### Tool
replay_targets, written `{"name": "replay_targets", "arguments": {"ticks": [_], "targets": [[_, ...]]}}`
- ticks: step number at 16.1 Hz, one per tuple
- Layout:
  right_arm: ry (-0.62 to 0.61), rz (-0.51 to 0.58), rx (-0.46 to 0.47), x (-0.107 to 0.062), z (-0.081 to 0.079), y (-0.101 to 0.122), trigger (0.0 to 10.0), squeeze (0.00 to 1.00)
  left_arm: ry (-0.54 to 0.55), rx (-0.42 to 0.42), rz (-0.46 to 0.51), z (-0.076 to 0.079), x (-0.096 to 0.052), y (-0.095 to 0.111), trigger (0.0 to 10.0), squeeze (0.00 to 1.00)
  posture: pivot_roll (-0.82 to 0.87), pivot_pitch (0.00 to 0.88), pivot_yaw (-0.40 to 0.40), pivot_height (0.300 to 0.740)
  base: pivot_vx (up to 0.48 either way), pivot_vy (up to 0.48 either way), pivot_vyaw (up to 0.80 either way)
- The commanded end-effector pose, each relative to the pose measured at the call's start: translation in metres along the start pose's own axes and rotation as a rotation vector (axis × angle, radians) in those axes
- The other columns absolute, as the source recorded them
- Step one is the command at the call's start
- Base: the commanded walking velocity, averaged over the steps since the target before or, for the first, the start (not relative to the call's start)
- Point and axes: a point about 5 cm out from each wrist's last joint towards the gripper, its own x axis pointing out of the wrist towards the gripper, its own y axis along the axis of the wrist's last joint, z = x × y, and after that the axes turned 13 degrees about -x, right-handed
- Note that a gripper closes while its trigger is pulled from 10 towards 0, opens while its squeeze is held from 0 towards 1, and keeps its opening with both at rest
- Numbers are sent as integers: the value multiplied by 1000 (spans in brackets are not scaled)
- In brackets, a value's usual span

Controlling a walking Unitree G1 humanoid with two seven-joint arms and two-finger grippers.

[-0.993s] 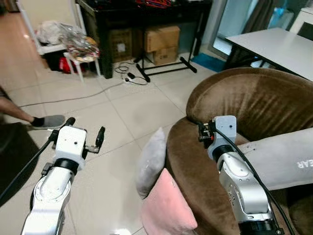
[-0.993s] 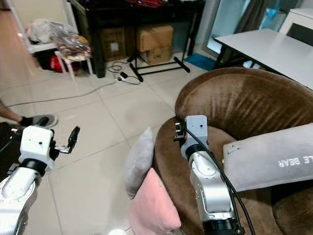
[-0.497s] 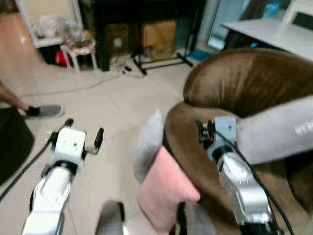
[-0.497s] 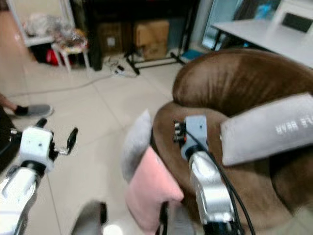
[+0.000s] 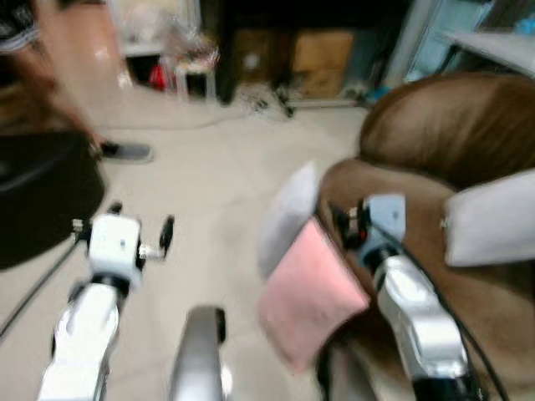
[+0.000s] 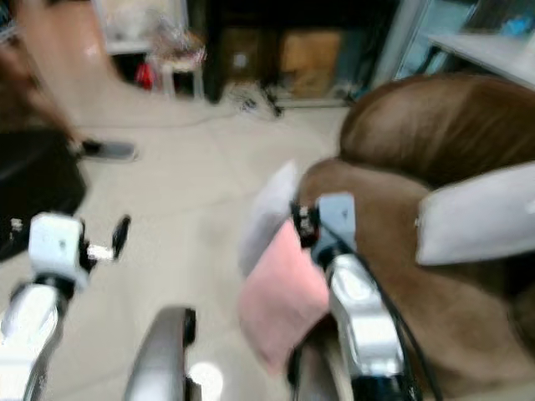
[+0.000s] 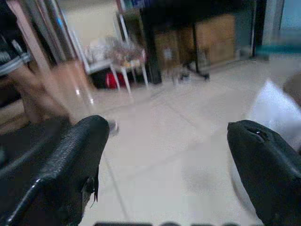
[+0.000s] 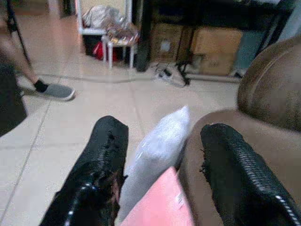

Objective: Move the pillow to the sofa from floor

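Two soft pillows lean against the front of the rounded brown velvet sofa (image 5: 451,134), down on the pale tiled floor (image 5: 209,192): nearest, a flat pink fabric pillow (image 5: 311,294), and just behind it a pale grey pillow (image 5: 287,213) standing on edge. Neither is lifted yet, so I judge the approach is the step in hand; the head views are smeared, as if the robot is moving. The right tool (image 8: 160,160) is held with its black fingers spread apart, looking forward and slightly down at both pillows, close above them and holding nothing. The left tool (image 7: 164,155) hovers over bare floor, well apart from the pillows, its fingers also spread wide and empty. Next it would need to lower a tool onto a pillow's upper edge and pinch. A long light grey cushion (image 5: 489,219) already lies on the sofa seat. Farther off, a person's shoe (image 8: 55,91) rests on the floor, with cardboard boxes (image 8: 207,49) beyond.
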Motion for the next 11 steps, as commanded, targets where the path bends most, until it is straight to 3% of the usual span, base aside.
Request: {"name": "replay_targets", "arguments": {"ticks": [1, 2, 3, 7, 9, 11], "targets": [[3, -8, 29, 2, 1, 2, 10000, 1000, -7, 9, 18, 0, 4, 6, 10000, 1000, 37, 0, -73, 598, 0, 0, 0], [1, -11, 10, 3, 1, 2, 10000, 1000, -7, 7, 19, 0, 4, 6, 10000, 1000, 37, 0, -73, 598, 0, 0, 0], [17, 40, -93, 3, 0, 4, 10000, 1000, -8, 2, 24, 0, 5, 6, 10000, 1000, 36, 0, -76, 598, 0, 0, 0], [-1, 4, -95, 3, 3, -1, 10000, 1000, -14, -10, 32, 0, 4, 7, 10000, 1000, 35, 0, -76, 598, 0, 0, 0], [-34, -4, -73, 3, 5, -2, 10000, 1000, -16, -12, 34, 1, 4, 8, 10000, 1000, 32, 0, -74, 598, 0, 0, 800], [-58, -5, -79, 3, 5, -1, 10000, 1000, -19, -10, 33, 1, 4, 8, 10000, 1000, 29, 0, -71, 598, 0, 0, 0]]}}
